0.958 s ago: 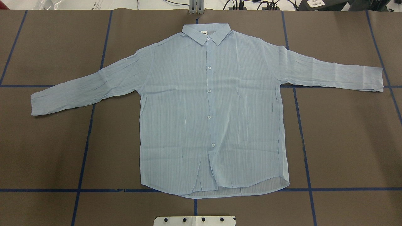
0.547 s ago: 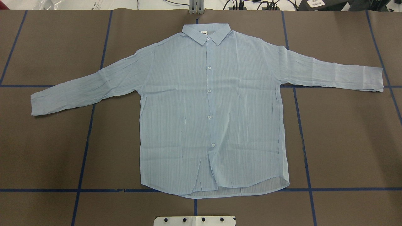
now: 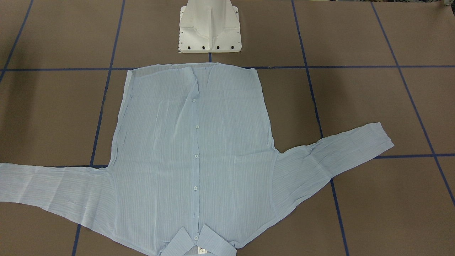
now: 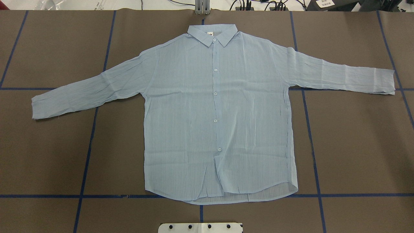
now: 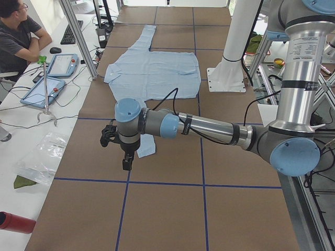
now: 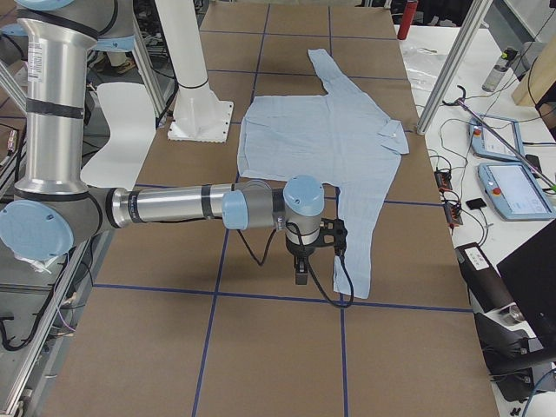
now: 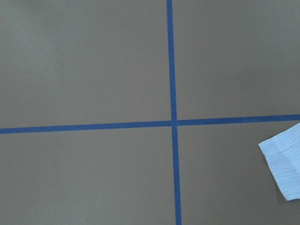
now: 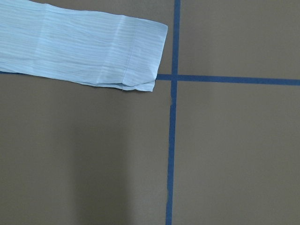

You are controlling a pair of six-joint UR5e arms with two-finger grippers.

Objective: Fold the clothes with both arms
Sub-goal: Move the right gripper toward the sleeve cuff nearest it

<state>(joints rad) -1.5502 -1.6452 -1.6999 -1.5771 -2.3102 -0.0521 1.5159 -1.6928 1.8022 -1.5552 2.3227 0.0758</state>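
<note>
The clothes are one light blue striped shirt, spread flat and face up on the brown table, buttoned, with both sleeves out to the sides. Its collar points away from the robot base. In the exterior left view my left gripper hangs over the table just beside the left sleeve's cuff. In the exterior right view my right gripper hangs just beside the right sleeve. I cannot tell whether either is open or shut. Each wrist view shows a cuff but no fingers.
Blue tape lines grid the brown table. The white pedestal stands by the shirt's hem. A person sits at a side bench with tablets; a red bottle lies there. The exterior right view shows the same tablets.
</note>
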